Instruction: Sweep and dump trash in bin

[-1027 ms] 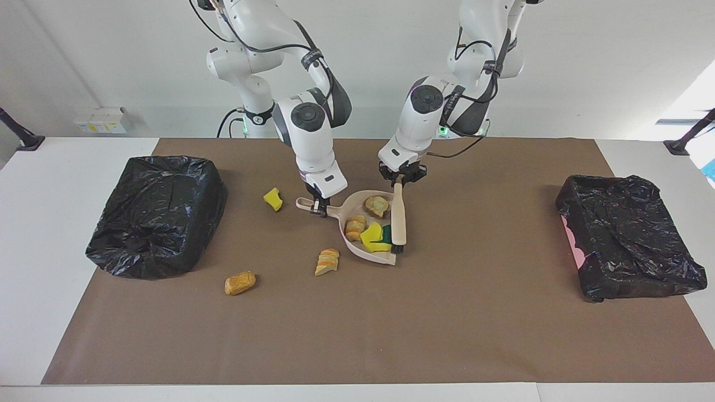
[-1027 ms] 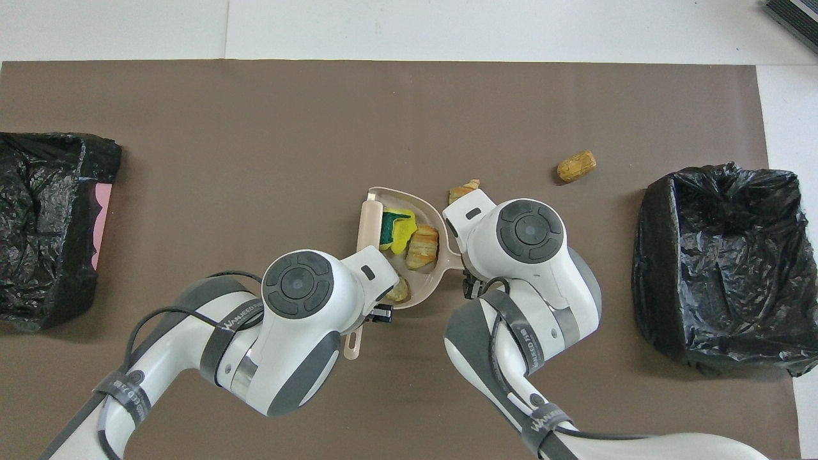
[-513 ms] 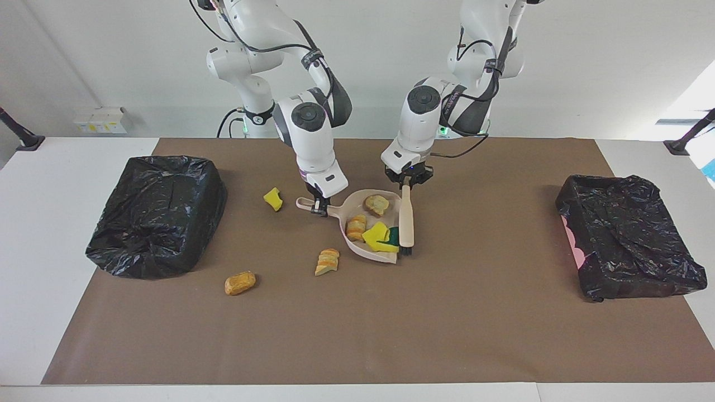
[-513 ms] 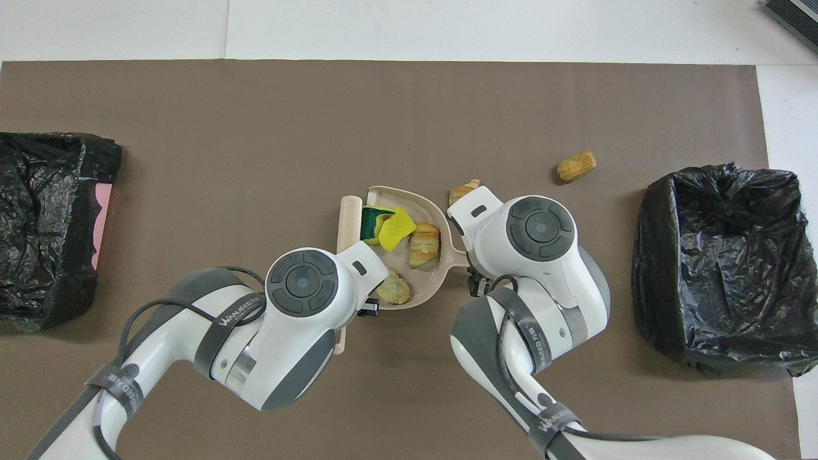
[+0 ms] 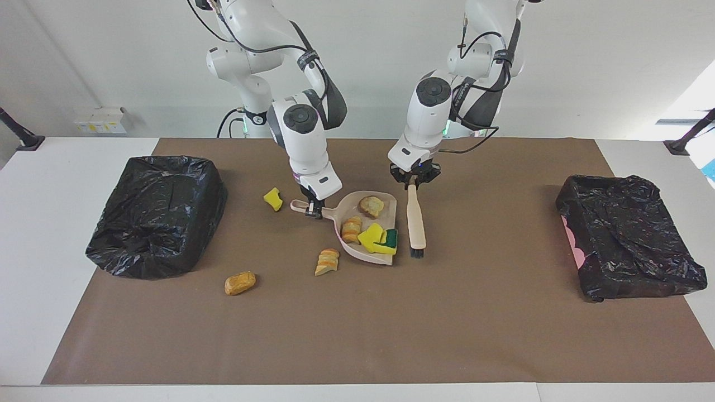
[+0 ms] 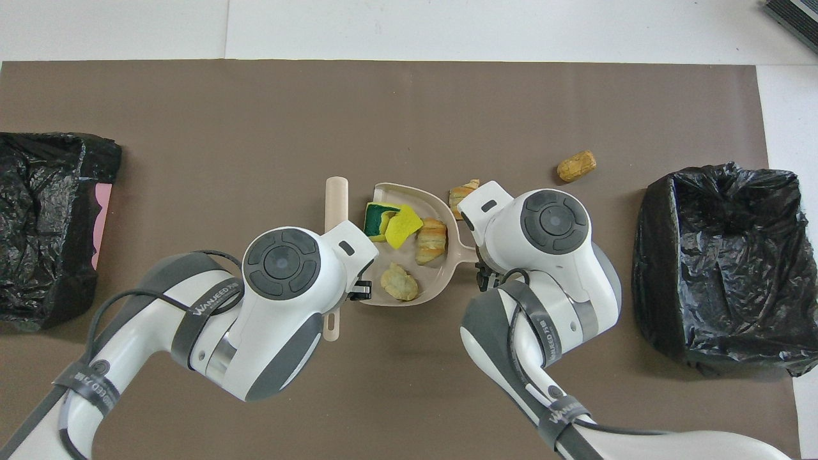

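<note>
Moved: beige black-bristled brush (image 5: 415,220) swung clear of beige plastic dustpan (image 5: 366,247) | left gripper (image 5: 414,180) pinches brush handle, frame centre | right gripper (image 5: 313,209) pinches pan handle | Trash: four bits in pan (image 5: 360,222), three outside lower-left (image 5: 240,282) | Risk: tilting pan spills sponges.

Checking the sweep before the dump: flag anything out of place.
Three bits of trash lie loose on the mat outside the dustpan: a yellow sponge piece beside its handle, a bread chunk at its rim, another nearer the right arm's bin. Nothing looks spilled or damaged.
</note>
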`<state>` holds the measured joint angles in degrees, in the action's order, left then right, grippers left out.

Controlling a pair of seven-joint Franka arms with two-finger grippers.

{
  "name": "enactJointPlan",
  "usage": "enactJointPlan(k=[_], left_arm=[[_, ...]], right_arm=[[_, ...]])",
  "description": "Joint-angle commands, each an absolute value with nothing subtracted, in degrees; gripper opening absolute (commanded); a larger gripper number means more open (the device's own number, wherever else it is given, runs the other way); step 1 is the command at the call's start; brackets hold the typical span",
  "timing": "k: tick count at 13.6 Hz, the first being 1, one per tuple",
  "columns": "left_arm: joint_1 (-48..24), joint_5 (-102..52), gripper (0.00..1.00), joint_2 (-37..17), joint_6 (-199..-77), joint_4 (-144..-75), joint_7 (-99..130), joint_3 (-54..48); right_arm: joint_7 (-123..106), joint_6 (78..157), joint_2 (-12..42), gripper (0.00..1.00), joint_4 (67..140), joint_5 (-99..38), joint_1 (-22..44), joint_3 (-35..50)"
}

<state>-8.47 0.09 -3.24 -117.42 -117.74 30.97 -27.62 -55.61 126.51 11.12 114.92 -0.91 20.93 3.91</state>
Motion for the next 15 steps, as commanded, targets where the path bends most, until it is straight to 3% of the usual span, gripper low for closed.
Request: enactJointPlan(k=[1,3,9,12,15], left_arm=[[-8.2,0.4,0.00,0.7,-113.0,-117.9,31.4,-27.6],[-8.2,0.2,0.00,2.8,-111.1,-119.3,32.1,-27.6],[-12.4,-14.4,0.00,14.2,-116.9,-135.8,32.3,-28.8],[-12.7,-21.6,0.00,19.2,-123.6,-144.6,35.2,-38.7],[-12.7,-25.8,0.00,21.6,-127.7,-148.4,40.5,-47.0]], right_arm=[[-60.5,126.3,9.7,0.00,114.7,-2.5,19.0,4.3],[-63.8,122.8,9.7,0.00,111.8,-2.5,17.2,4.3],[-71.0,109.9,9.6,0.00,103.1,-7.8,7.9,4.3],[-75.0,105.5,9.6,0.00,100.2,-10.4,1.8,4.3],[-80.2,102.9,9.6,0.00,97.7,-10.3,-3.6,4.0]])
